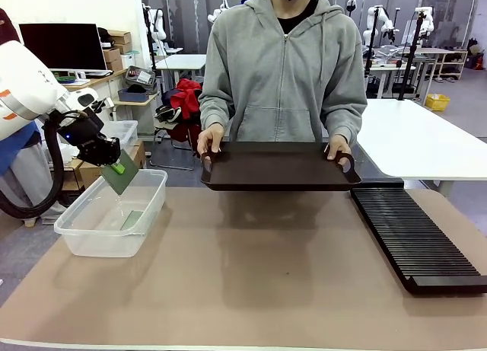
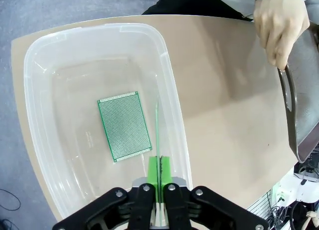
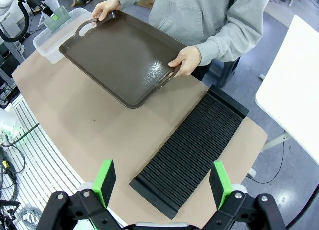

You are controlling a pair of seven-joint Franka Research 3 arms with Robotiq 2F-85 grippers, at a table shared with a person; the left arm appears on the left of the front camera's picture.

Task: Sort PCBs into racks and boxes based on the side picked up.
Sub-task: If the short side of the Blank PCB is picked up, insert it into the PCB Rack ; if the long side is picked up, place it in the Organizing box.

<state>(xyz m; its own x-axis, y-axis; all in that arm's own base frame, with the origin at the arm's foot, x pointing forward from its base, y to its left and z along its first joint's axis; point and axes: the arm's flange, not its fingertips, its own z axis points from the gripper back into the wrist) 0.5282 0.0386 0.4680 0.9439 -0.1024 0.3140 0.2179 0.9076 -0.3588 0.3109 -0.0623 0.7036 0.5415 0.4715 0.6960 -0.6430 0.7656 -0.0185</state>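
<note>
Two PCBs show at the desk's left edge: one PCB (image 2: 123, 126) lies flat on the floor of the clear box (image 1: 84, 240), its face a grid of fine holes with no print I can read, and a second PCB (image 1: 120, 176) is clamped edge-on in the left pincer (image 1: 114, 166), hanging tilted above the box's open top, near its right-hand wall in the left wrist view. The left pincer's green pads (image 2: 159, 166) are pressed tight on that board's upper edge. The box sits at the desk's far-left corner area with its rim just inside the edge, and bare floor lies beyond it. The right pincer (image 3: 162, 182) stands wide with nothing between its pads, hovering over the near end of the black rack (image 1: 415, 240). That rack runs along the desk's right edge, its slots unfilled. A person in a grey hoodie stands at the far edge, holding a dark brown tray (image 1: 278, 167) by both handles above the desk, one hand (image 1: 209, 140) on each side. Between box and rack the middle of the desk (image 1: 251, 290) is a broad open stretch of tan matting. Behind are white tables, a monitor and cardboard boxes on shelving.
</note>
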